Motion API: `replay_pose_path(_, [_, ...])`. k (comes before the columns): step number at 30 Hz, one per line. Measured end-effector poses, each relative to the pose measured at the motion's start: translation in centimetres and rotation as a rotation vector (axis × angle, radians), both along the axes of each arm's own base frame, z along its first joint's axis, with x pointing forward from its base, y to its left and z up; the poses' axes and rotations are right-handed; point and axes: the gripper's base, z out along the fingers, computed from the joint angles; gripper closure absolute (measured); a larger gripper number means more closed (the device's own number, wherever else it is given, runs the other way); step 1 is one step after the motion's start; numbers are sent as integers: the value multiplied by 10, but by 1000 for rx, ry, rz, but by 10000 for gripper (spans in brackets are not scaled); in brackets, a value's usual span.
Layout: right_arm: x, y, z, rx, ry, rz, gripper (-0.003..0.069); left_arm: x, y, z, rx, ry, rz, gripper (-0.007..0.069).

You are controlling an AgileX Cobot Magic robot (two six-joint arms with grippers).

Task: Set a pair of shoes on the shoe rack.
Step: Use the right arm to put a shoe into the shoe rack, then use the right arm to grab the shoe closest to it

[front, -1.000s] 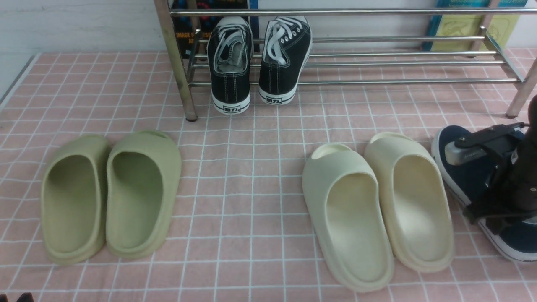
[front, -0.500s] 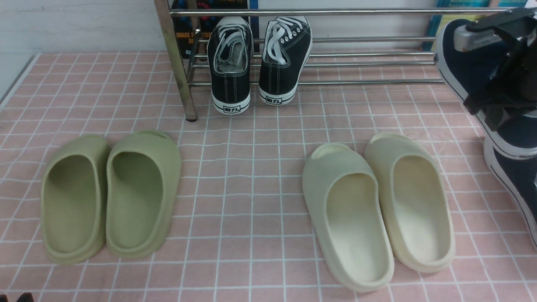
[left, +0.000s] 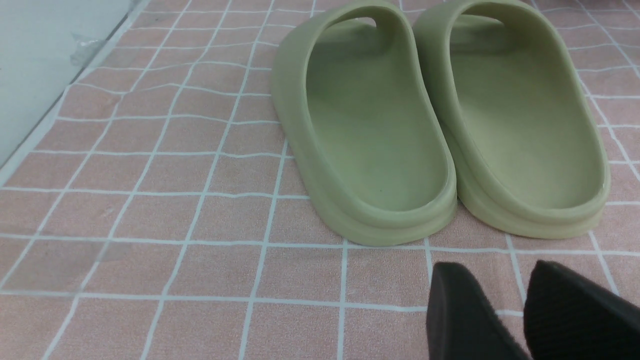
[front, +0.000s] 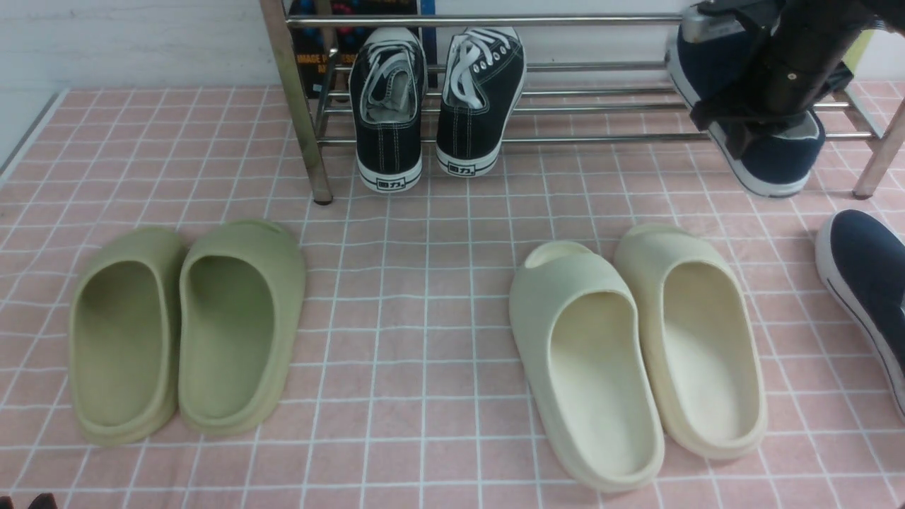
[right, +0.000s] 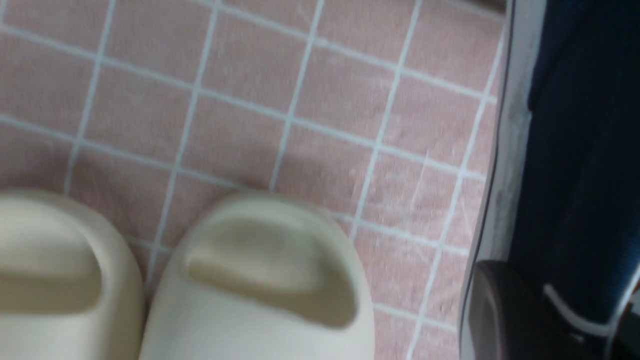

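The right gripper was clamped narrow on a navy shoe, gripping it at the opening, up at about 2 o'clock in the front view. That shoe sat over the right end of the shoe rack, with its toe angled toward 11 o'clock in among the lower bars and its heel hanging out past the front bar. Whether its sole rested on the bars could not be told. The second navy shoe lay on the pink checked cloth at 3 o'clock, partly cut off by the edge of the view and well apart from the rack. A pair of black sneakers stood on the rack's left part at 12 o'clock, toes inward and heels jutting over the front bar. The cream slides lay side by side at 4 o'clock, between the rack and the robot, and the green slides lay together at 8 o'clock. In the left wrist view the left gripper hung just short of the green slides' heels, its two black tips close together with nothing between them. They were not fully closed.
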Motion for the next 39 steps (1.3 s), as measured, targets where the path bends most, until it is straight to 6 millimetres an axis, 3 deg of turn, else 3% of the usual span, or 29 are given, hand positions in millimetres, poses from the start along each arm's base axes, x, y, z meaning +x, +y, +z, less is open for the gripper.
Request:
replay_pose_path(8, [26, 5, -10, 26, -58, 3, 638, 0, 0, 0, 1, 0, 0, 386])
replay_pose_path(21, [36, 6, -12, 36, -140, 0, 620, 0, 0, 0, 1, 0, 0, 386])
replay_pose_path(24, [37, 6, -12, 37, -142, 0, 571, 0, 0, 0, 1, 0, 0, 385])
replay_pose_path(27, [37, 6, -8, 42, -155, -7, 436, 0, 0, 0, 1, 0, 0, 385])
replay_pose_path(28, [37, 6, -8, 41, -154, -8, 427, 0, 0, 0, 1, 0, 0, 385])
replay_pose_path(30, [32, 5, -1, 40, -133, -20, 314, 0, 0, 0, 1, 0, 0, 385])
replay_pose_path(32, [26, 4, 9, 39, -120, -22, 246, 0, 0, 0, 1, 0, 0, 385])
replay_pose_path(39, [-2, 1, 57, 45, -166, -21, 175, 0, 0, 0, 1, 0, 0, 385])
